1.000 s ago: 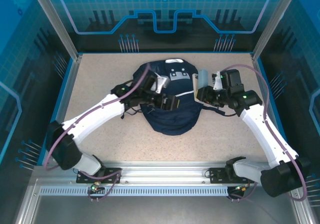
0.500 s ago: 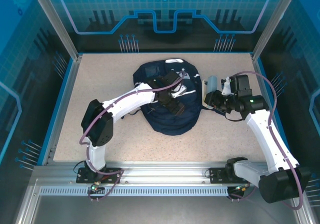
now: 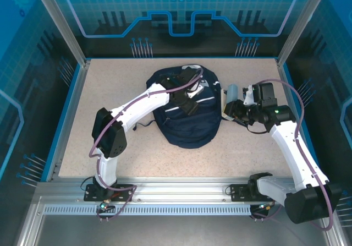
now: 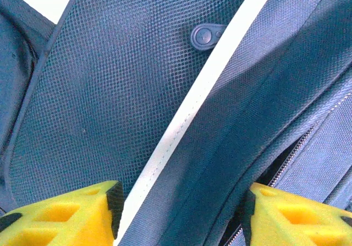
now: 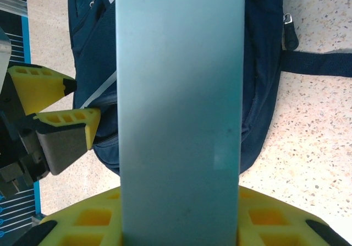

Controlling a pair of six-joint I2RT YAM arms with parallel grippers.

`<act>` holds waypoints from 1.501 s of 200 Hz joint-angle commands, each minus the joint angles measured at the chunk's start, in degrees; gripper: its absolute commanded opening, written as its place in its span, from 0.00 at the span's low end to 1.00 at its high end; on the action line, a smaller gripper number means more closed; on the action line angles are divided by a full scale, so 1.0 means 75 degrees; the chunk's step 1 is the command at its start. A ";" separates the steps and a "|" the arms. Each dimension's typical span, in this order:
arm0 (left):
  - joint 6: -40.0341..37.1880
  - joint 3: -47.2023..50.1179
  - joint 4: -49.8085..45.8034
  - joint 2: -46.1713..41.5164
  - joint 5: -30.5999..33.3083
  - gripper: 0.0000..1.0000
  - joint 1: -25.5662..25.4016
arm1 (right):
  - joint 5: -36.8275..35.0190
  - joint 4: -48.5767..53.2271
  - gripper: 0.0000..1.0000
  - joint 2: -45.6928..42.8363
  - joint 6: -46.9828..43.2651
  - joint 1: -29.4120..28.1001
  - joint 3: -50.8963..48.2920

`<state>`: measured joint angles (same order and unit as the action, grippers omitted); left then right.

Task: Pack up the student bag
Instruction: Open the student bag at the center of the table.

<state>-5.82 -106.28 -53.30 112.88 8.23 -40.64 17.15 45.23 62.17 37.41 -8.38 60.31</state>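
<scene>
the bag (image 3: 187,119) lies flat in the middle of the surface (image 3: 110,92), top end away from the arms. packing looks unfinished: the right tool (image 3: 230,102) is clamped on a pale slab (image 3: 232,91) just off the bag's right edge, outside it and off the surface. the left tool (image 3: 188,100) is over the bag's upper half, its fingers apart with fabric between them. whether they grip that fabric i cannot tell. as i read it, the left arm is working on the opening so that the slab can go in. what is left: getting the mouth wide enough, sliding the slab inside, and probably zipping up. whether anything is already inside is hidden.

the top view gives the layout, with both arms converging on the bag from either side. the left wrist view adds detail lost from above: mesh fabric, a white stripe (image 4: 187,114), a small round snap (image 4: 204,37), and a zip (image 4: 297,152) with a dark gap beside it, so that part may be open. its tool (image 4: 181,202) straddles the stripe. the right wrist view shows the slab (image 5: 181,92) upright between the yellow fingers of its tool (image 5: 181,218), the bag behind it, a strap (image 5: 319,63) trailing to the right, and the left tool (image 5: 60,111) at the bag's far side.
</scene>
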 commanded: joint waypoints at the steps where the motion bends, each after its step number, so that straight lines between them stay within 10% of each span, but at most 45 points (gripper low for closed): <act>1: -0.0345 -0.0109 -0.0086 -0.0171 0.0043 0.53 0.0117 | 0.0442 -0.0327 0.24 -0.0180 0.0106 0.0102 -0.0105; 133: -0.2023 0.0906 0.1318 0.0090 0.0788 0.45 -0.0129 | 0.0699 -0.0269 0.24 -0.0239 0.0321 0.0100 -0.0305; 191: -0.2785 0.0904 0.0465 0.0238 0.0241 0.63 -0.0153 | 0.0673 -0.0207 0.25 -0.0327 0.0344 0.0110 -0.0302; 300: -0.1183 0.0515 0.2187 -0.0838 0.1045 0.07 -0.0198 | 0.1385 0.0086 0.25 -0.0406 0.0642 0.0058 -0.0372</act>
<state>-20.71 -100.22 -44.47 111.98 11.29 -42.33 22.24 45.67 60.49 40.95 -8.19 57.93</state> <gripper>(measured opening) 0.095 0.348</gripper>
